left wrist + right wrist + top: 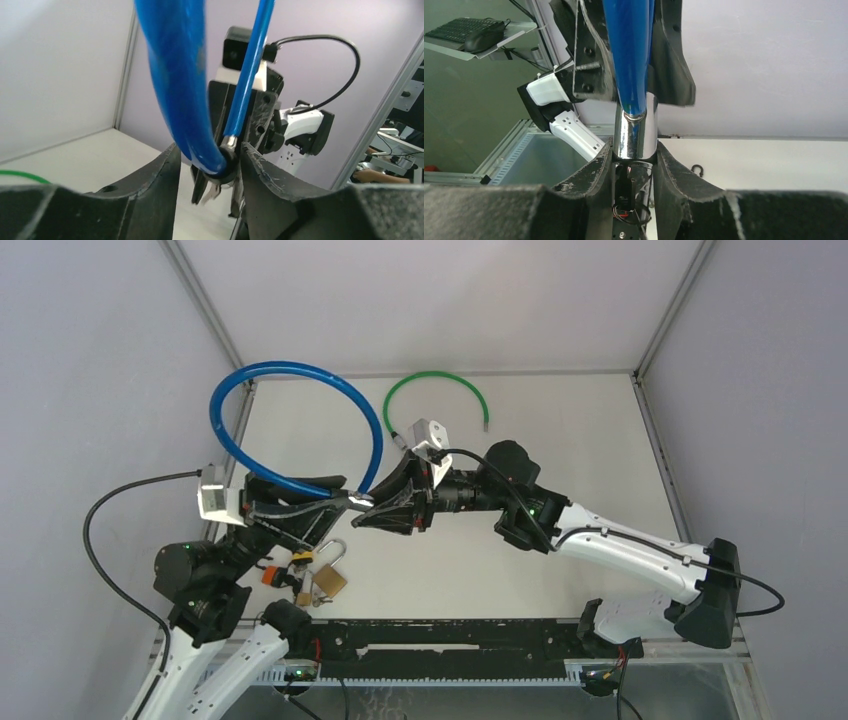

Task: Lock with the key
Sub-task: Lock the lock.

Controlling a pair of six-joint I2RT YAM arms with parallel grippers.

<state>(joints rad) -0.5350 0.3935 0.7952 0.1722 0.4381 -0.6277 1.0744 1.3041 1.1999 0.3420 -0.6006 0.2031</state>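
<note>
Chrome cable end (636,132) clenched in right tool (634,151); grip of left tool (210,150) unclear; padlock (330,583) visible only overhead.

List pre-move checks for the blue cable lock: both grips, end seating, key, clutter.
1. Grip of right gripper on chrome cable end: ok, the fingers press it on both sides.
2. Grip of left gripper on black lock end of blue cable: cannot tell. The fingers flank it, but contact is unclear.
3. Chrome cable end seated in black lock end: cannot tell, the joint is hidden between the grippers.
4. Key in hand: not ok, both grippers are at the cable. Small items by the brass padlock may be keys.
5. Clearance from green cable: ok, it lies apart at the far side.
</note>
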